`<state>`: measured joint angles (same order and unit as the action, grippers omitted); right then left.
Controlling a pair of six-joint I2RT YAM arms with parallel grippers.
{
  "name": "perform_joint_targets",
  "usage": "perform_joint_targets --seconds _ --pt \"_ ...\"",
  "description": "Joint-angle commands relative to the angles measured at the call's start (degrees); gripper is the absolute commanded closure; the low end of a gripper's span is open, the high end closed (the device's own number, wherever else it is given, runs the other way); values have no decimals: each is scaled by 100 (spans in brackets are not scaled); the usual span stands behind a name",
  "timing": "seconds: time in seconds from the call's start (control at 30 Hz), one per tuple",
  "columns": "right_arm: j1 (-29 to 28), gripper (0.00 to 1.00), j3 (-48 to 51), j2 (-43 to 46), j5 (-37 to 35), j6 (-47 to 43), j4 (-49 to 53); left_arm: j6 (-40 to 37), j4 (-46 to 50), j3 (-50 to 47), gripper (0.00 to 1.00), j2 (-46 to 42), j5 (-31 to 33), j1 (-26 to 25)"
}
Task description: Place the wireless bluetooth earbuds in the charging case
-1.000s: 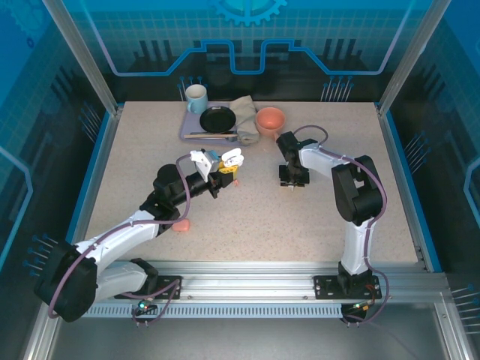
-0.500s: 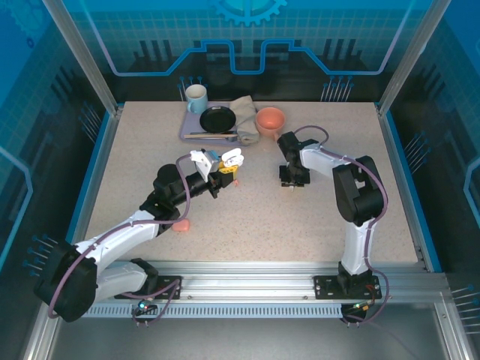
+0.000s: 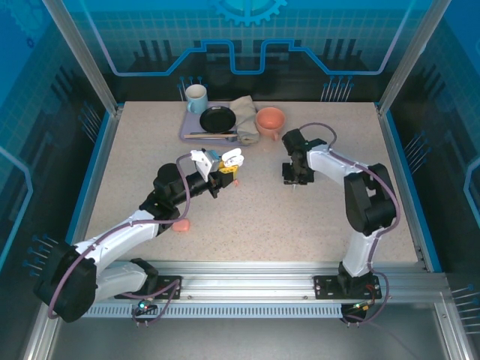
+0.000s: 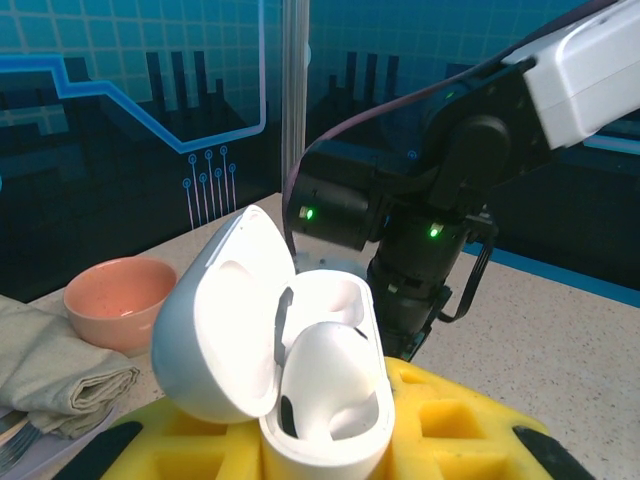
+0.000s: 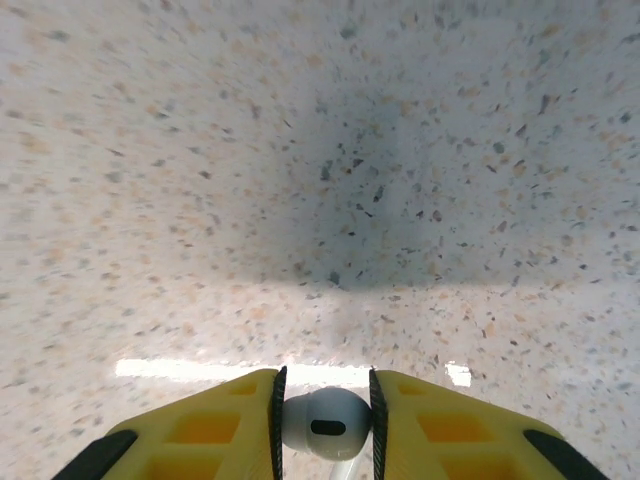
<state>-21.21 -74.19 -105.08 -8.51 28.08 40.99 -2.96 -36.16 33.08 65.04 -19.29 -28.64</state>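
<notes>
The right end effector [image 5: 324, 400] is pressed together on a white earbud [image 5: 322, 425]. Its two yellow pads touch the bud's rounded head on either side, and the stem points toward the front edge of the worktop. It hangs low over the speckled worktop [image 5: 300, 150], which lies bare directly beneath and ahead of it.

Beyond this end effector, toward the far edge, sits a salmon bowl [image 3: 270, 118]. To its left, well apart across open worktop, the left end effector [image 3: 223, 176] is clamped on the base of the white charging case [image 4: 320, 380]. It holds the case off the surface with the lid swung fully open and the mouth tilted toward the right arm. From the left wrist view, one socket is already filled with a white earbud.

The step in hand appears to be the carry: one earbud is gripped and lifted, but it is not yet near the case.

The next move calls for the right end effector [image 3: 295, 181] to travel left to the case mouth and turn the bud so its stem leads down. It then has to line the stem up with a free socket before lowering. The pinch sits on a smooth, rounded head, so a slow approach seems wise, with the left grip holding the case firm against the push. The pads should part only once the bud seats.
</notes>
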Motion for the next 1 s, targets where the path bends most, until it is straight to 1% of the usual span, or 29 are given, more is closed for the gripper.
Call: perform_joint_targets --seconds 0.0,0.33,0.57,0.77,0.97 --pt "45 72 43 582 208 66 -141 -20 0 177 100 -143 -96 43" --pt "-162 71 -49 2316 215 111 -654 45 -26 250 100 -31 -371 48" --pt "-468 69 -114 3388 107 -16 -1430 115 -65 488 100 184 -665 19" --pt "-811 68 58 3933 115 -183 -2417 197 -102 878 100 550 -740 -112" --pt "-1133 68 199 4122 303 -432 -3120 186 -37 1334 100 917 -750 -261"
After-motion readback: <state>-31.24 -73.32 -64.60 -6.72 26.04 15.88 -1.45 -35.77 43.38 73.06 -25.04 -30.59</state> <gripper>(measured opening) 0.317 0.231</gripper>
